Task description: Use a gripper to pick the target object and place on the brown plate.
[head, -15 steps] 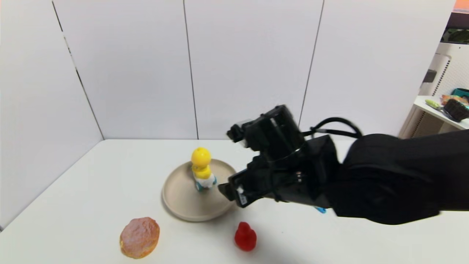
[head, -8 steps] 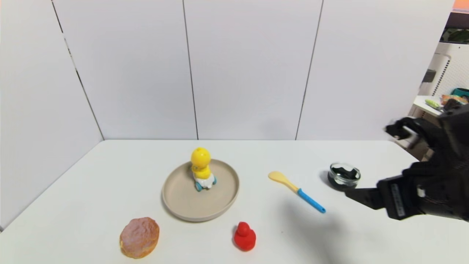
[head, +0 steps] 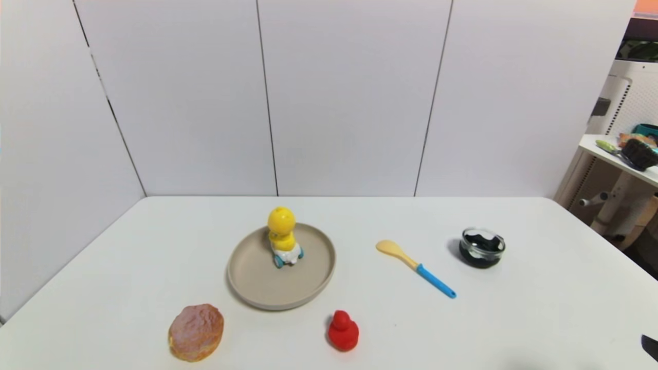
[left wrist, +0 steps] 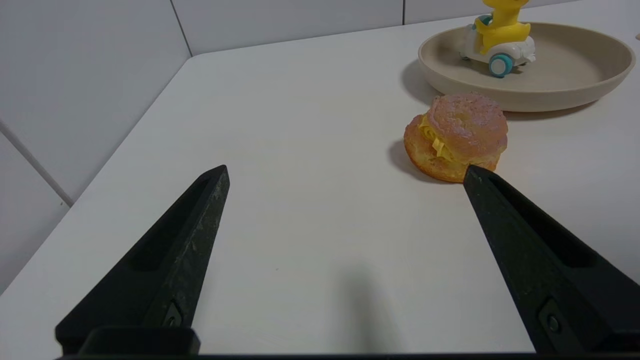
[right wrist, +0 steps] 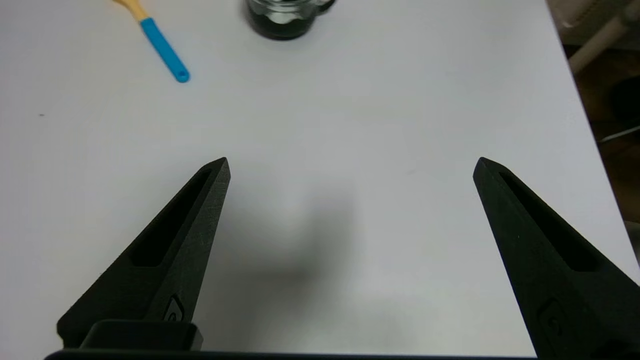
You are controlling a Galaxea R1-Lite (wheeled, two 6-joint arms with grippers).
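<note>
The yellow duck [head: 284,237] with white base and blue wheels stands upright on the brown plate [head: 257,288] at the table's middle. It also shows in the left wrist view [left wrist: 500,35] on the plate [left wrist: 575,75]. My right gripper [right wrist: 350,167] is open and empty above bare table near the front right corner; only a dark tip [head: 651,346] of it shows in the head view. My left gripper [left wrist: 345,172] is open and empty over the table's front left, out of the head view.
A cream puff [head: 196,332] lies front left, close to my left gripper [left wrist: 457,137]. A red duck toy [head: 343,331] sits in front of the plate. A yellow spoon with blue handle [head: 416,268] and a dark glass bowl [head: 481,247] lie to the right.
My right arm has pulled back from beside the plate to the right and toward the front, almost out of the head view. The duck stays on the plate.
</note>
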